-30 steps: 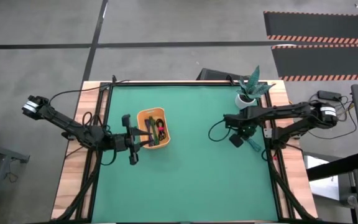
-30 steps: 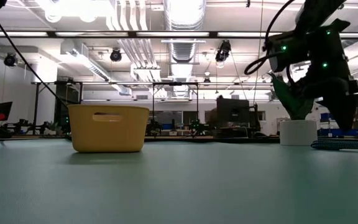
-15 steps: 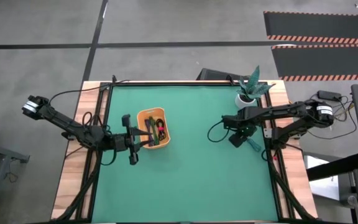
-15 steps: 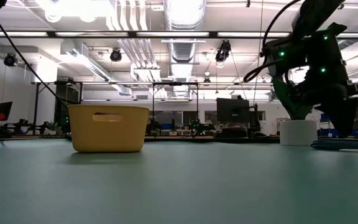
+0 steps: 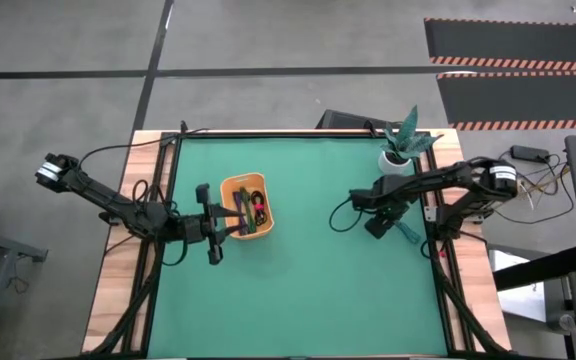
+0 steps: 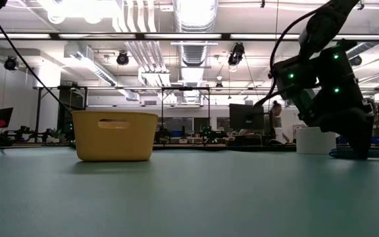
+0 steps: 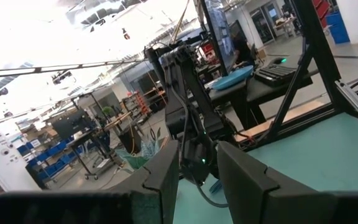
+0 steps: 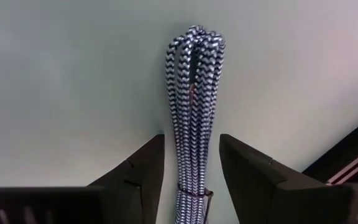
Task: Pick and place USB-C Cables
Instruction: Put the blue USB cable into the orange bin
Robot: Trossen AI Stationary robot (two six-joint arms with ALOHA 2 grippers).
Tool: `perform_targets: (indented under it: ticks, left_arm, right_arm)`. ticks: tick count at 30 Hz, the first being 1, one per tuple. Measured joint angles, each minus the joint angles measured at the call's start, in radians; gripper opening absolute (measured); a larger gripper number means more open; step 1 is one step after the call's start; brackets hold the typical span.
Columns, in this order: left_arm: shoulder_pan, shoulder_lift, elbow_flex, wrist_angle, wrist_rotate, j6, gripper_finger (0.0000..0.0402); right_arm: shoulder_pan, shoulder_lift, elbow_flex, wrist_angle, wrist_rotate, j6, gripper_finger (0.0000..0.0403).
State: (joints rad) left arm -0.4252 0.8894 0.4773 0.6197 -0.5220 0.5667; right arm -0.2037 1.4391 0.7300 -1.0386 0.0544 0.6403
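Note:
A blue-and-white braided USB-C cable bundle [image 8: 194, 106] lies flat on the green mat near the table's right edge [image 5: 408, 232]. My right gripper [image 8: 191, 140] is low over it [image 5: 378, 226], open, one finger on each side of the bundle. I cannot tell whether the fingers touch it. The orange tray [image 5: 246, 207] stands left of the table's middle with several cable bundles [image 5: 251, 212] inside. My left gripper [image 5: 230, 226] waits at the tray's near-left side, its fingers [image 7: 197, 155] apart with nothing between them.
A white pot with a green plant [image 5: 396, 158] stands at the far right, just beyond my right gripper. The mat's black frame rail [image 5: 434, 230] runs close beside the cable on the right. Open green mat lies between the tray [image 6: 114, 135] and the cable [image 6: 367, 153].
My right gripper has come down toward the mat and shifted slightly toward the table's left, ending low over the braided cable. The cable has stayed where it was.

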Motion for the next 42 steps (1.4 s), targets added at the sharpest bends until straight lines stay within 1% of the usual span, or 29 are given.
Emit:
perform_targets:
  ticks: [4, 7, 9, 15, 18, 29, 37, 42]
  left_arm:
    - [0.000, 0.000, 0.000, 0.000, -0.003, 0.000, 0.0096]
    - [0.000, 0.000, 0.000, 0.000, -0.008, 0.000, 0.0096]
    - [0.000, 0.000, 0.000, -0.001, -0.008, 0.000, 0.0096]
    - [0.000, 0.000, 0.000, -0.001, -0.008, 0.000, 0.0096]
    - [0.000, 0.000, 0.000, -0.001, -0.008, -0.001, 0.0096]
    - [0.000, 0.000, 0.000, -0.002, -0.008, -0.004, 0.0096]
    - [0.000, 0.000, 0.000, -0.003, -0.007, -0.006, 0.0096]
    - [0.000, 0.000, 0.000, -0.009, -0.007, -0.006, 0.0096]
  right_arm:
    - [0.000, 0.037, 0.004, 0.003, 0.000, -0.007, 0.0145]
    - [0.000, 0.054, 0.005, 0.004, -0.001, -0.013, 0.0133]
    - [0.000, 0.054, 0.004, 0.006, -0.005, -0.013, 0.0116]
    - [0.000, 0.031, 0.001, 0.010, -0.010, -0.013, 0.0048]
    - [0.000, 0.023, -0.001, 0.007, -0.005, -0.013, 0.0026]
    - [0.000, -0.018, 0.000, 0.003, 0.001, -0.012, 0.0027]
    - [0.007, -0.099, 0.061, 0.001, 0.001, 0.035, 0.0028]
    - [0.031, -0.153, 0.110, 0.045, 0.017, 0.056, 0.0028]
